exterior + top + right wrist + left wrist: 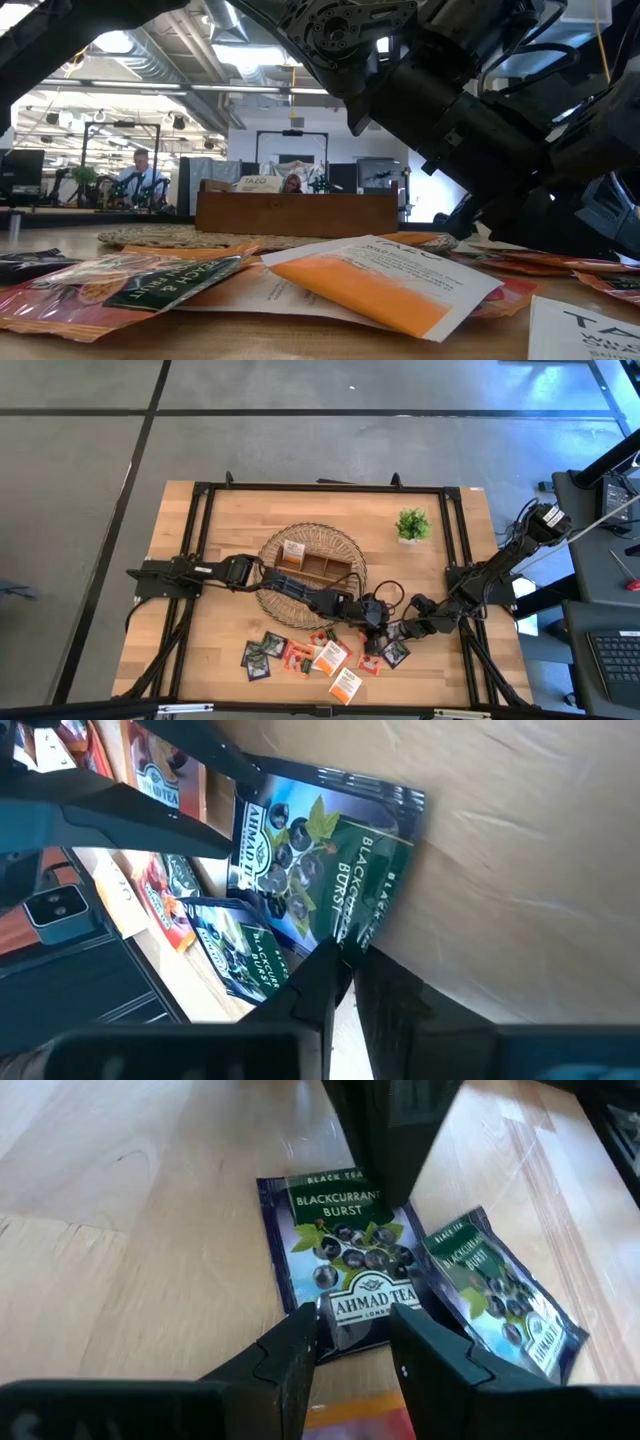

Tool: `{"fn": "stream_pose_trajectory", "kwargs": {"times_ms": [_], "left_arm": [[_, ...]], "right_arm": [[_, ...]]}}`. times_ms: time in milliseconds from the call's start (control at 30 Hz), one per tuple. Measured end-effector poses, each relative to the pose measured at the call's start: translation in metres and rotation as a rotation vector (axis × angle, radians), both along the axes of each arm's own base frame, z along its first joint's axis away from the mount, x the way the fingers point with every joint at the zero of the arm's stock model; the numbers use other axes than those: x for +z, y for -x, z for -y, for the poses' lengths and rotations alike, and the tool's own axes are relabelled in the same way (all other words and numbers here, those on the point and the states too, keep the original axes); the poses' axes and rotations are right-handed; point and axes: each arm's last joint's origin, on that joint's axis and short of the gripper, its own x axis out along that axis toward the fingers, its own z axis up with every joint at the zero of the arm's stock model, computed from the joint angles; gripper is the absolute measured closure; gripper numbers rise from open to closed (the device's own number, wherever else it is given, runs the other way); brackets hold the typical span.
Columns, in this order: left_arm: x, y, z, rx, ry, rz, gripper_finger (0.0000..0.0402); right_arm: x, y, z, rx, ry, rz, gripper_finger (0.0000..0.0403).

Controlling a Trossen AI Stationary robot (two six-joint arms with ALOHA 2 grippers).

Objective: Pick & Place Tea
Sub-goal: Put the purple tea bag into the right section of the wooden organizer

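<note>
near the table's front edge [300,705] the right gripper [345,955] pinches a blackcurrant sachet [320,845] by its edge while the left gripper [355,1342] straddles it, parted (bare wood beside), the wooden tray [322,567] on the woven mat [345,545] holding one sachet [293,550] beyond.

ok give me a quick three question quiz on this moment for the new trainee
1. True or false: the left pincer is shut on a sachet.
2. What is printed on the dark sachet whose edge the right pincer pinches? A) peach B) blackcurrant burst C) mint
3. Does the potted plant stand in the basket or on the table?

Key
1. False: its fingers stand apart over the sachet.
2. B
3. On the table, apart from the basket.
</note>
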Motion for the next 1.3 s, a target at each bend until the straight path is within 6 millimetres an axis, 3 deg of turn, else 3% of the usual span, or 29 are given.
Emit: {"fn": "stream_pose_trajectory", "kwargs": {"times_ms": [467,667,800,967,1167,1300], "left_arm": [[0.023,-0.001,-0.006,-0.025,0.001,0.049,0.0274],[0.044,0.000,-0.015,-0.036,0.024,0.070,0.0274],[0.073,0.002,-0.026,-0.052,0.051,0.115,0.0274],[0.127,0.009,-0.044,-0.074,-0.002,0.230,0.0274],[0.189,0.030,-0.057,-0.087,-0.069,0.334,0.0274],[0.215,0.048,-0.061,-0.084,-0.077,0.303,0.0274]], "right_arm": [[0.001,-0.001,-0.001,0.051,0.026,0.035,0.0395],[0.005,-0.003,-0.003,0.053,-0.011,0.081,0.0393],[0.012,-0.006,-0.006,0.069,-0.045,0.149,0.0394],[0.022,-0.009,-0.005,0.035,-0.031,0.246,0.0399],[0.038,-0.016,-0.001,-0.011,0.061,0.369,0.0397],[0.060,-0.026,0.002,-0.011,0.099,0.456,0.0399]]}}
